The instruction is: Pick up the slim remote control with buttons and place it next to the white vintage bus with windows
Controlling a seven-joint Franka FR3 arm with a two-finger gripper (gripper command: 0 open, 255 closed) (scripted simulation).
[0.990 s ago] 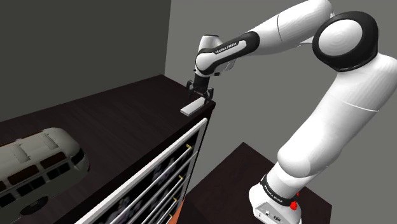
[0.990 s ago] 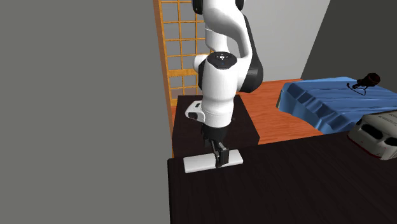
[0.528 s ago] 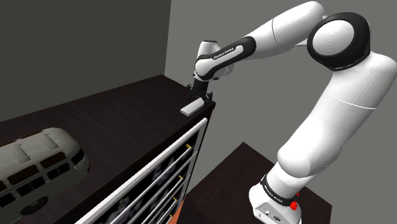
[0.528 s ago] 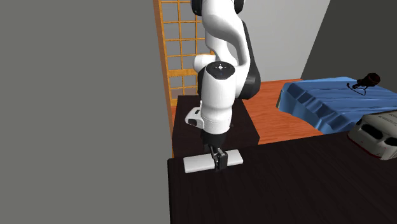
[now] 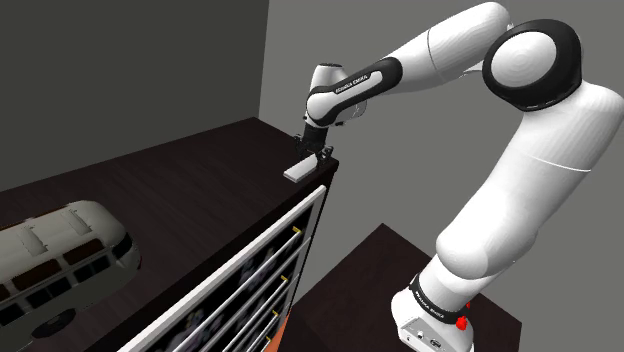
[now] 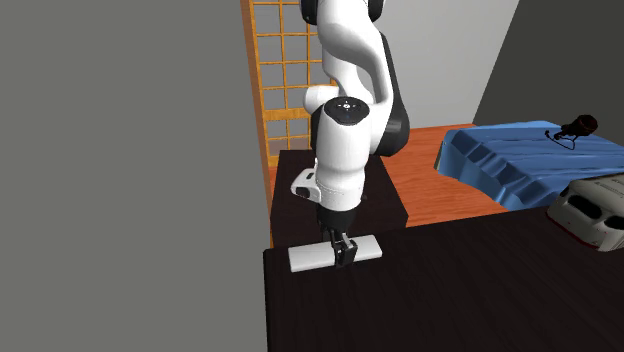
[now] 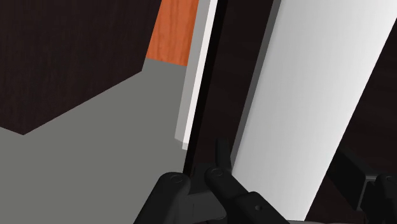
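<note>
The remote control, drawn as a plain white slab, lies flat at the very corner of the dark cabinet top, close to the drop. The gripper stands straight down over the remote, toward 1 end. Its 2 fingers are apart and straddle the narrow width, which suits their short span. A dark gap shows beside 1 finger, so I judge nothing is clamped yet. The white bus sits well away from the remote, across the same top.
</note>
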